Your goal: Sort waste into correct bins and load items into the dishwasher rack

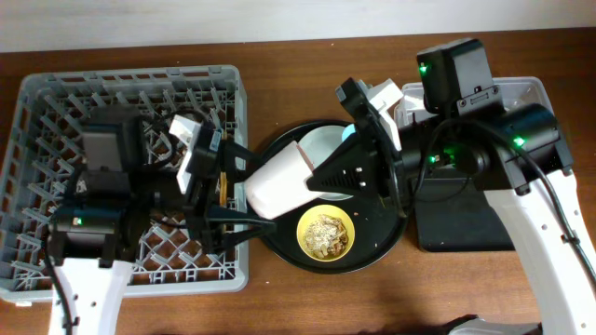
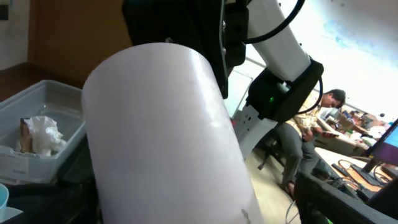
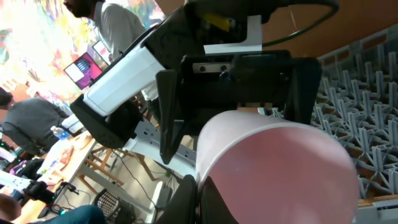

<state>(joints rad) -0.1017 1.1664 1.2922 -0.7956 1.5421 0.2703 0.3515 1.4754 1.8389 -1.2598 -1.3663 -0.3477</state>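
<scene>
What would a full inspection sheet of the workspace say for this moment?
Surface: wooden table.
Job's things: pink cup on its side in mid-air between the arms. Rack at left. Bowl with golden-brown contents, plate and blue cup on the round tray. Napkin in the tub. Black tray at right.
Clutter: nothing seen.
Grippers: left end effector flanks the pink cup's base and right end effector is at its rim; the right one grips.
Cables: a black cable loops along the right arm.
Surroundings: a seated person at desks with screens.
</scene>
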